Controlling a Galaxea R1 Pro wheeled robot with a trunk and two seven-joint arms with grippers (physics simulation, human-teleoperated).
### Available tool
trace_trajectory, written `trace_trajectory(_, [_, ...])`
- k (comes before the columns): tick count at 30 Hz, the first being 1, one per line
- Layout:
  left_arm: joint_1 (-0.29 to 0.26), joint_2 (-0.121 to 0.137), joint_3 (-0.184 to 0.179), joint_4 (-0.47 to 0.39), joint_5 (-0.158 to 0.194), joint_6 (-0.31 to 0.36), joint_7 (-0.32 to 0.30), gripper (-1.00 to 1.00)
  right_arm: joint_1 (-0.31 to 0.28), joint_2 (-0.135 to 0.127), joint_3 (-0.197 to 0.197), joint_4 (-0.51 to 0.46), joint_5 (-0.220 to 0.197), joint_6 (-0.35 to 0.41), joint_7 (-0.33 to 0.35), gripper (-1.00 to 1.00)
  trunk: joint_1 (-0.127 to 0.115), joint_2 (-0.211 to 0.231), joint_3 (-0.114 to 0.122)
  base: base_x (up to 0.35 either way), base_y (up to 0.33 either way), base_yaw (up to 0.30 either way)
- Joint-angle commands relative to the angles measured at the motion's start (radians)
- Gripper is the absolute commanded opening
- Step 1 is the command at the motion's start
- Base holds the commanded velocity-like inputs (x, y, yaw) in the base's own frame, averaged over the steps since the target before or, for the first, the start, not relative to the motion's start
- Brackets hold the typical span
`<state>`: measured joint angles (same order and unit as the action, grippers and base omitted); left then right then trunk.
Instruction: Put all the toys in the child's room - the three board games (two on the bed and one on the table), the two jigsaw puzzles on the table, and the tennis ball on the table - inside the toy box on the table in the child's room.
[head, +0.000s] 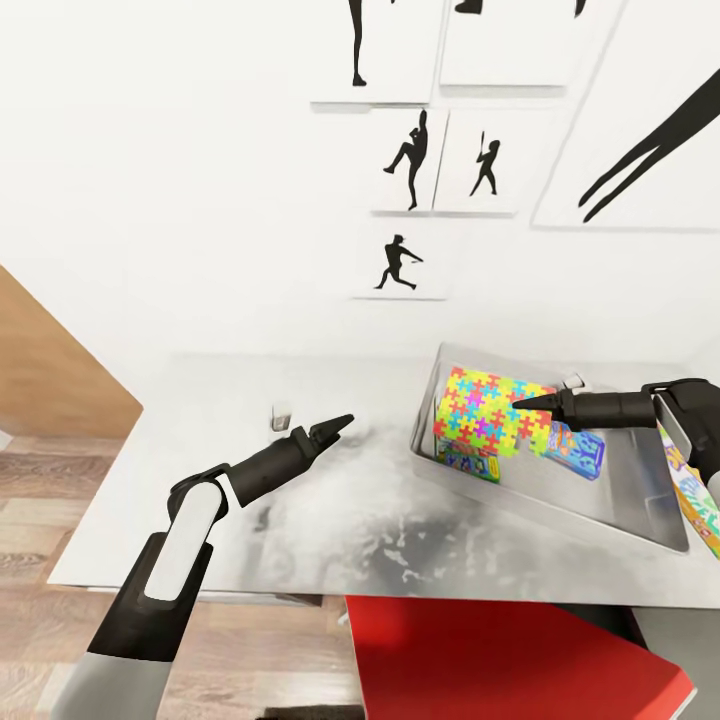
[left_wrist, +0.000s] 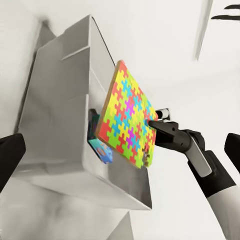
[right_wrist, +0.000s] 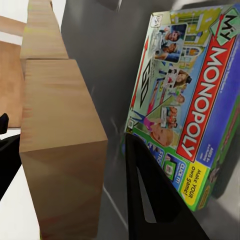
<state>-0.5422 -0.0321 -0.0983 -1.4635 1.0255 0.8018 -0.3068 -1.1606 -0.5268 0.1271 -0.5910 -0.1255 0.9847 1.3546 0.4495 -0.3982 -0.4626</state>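
The puzzle (head: 485, 412) leans tilted inside the tub (head: 640, 505) on the table (head: 330, 500), atop a boxed game (head: 470, 462). It looks thin, light and stiff, best pinched at an edge. The right gripper (head: 522, 405) touches its face, jaws apart, holding the puzzle between them. The left gripper (head: 345, 422), outside the tub, looks open and empty, with open table around it.

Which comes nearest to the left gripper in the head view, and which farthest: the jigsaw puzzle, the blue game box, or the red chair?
From the left gripper:
1. Jigsaw puzzle, propped in the toy box.
2. Blue game box, deeper in the tub.
3. Red chair, below the table edge.
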Motion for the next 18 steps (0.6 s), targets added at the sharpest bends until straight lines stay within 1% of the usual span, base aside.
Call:
trace_trajectory(1, [-0.001, -0.001, 0.001, 0.000, 0.000, 0.005, -0.002, 1.00, -0.001, -0.002, 0.007, 0.000, -0.011, 0.011, 0.000, -1.00, 0.001, -0.002, -0.003, 0.000, 0.000, 0.000])
trace_trajectory(6, [-0.015, -0.005, 0.000, -0.007, 0.004, 0.009, -0.002, 1.00, 0.000, -0.002, 0.005, 0.000, -0.012, 0.010, -0.001, -1.00, 0.001, -0.002, -0.007, 0.000, 0.000, 0.000])
trace_trajectory(8, [-0.043, -0.006, 0.001, -0.010, 0.006, 0.023, -0.002, 1.00, 0.000, -0.002, 0.004, 0.000, -0.012, 0.010, -0.001, -1.00, 0.001, -0.002, -0.008, 0.000, 0.000, 0.000])
trace_trajectory(9, [-0.043, -0.006, 0.001, -0.010, 0.006, 0.023, -0.002, 1.00, 0.000, -0.002, 0.004, 0.000, -0.012, 0.010, -0.001, -1.00, 0.001, -0.002, -0.008, 0.000, 0.000, 0.000])
trace_trajectory(12, [-0.091, -0.009, 0.002, -0.019, 0.014, 0.061, -0.001, 1.00, 0.001, -0.002, 0.003, 0.000, -0.012, 0.009, -0.001, -1.00, 0.001, -0.002, -0.009, 0.000, 0.000, 0.000])
trace_trajectory(13, [-0.091, -0.009, 0.002, -0.019, 0.014, 0.061, -0.001, 1.00, 0.001, -0.002, 0.003, 0.000, -0.012, 0.009, -0.001, -1.00, 0.001, -0.002, -0.009, 0.000, 0.000, 0.000])
trace_trajectory(17, [-0.141, -0.013, 0.002, -0.025, 0.036, 0.110, 0.001, 1.00, 0.001, -0.004, 0.001, 0.000, -0.013, 0.009, -0.001, -1.00, 0.001, -0.002, -0.010, 0.000, 0.000, 0.000])
trace_trajectory(18, [-0.141, -0.013, 0.002, -0.025, 0.036, 0.110, 0.001, 1.00, 0.001, -0.004, 0.001, 0.000, -0.013, 0.009, -0.001, -1.00, 0.001, -0.002, -0.010, 0.000, 0.000, 0.000])
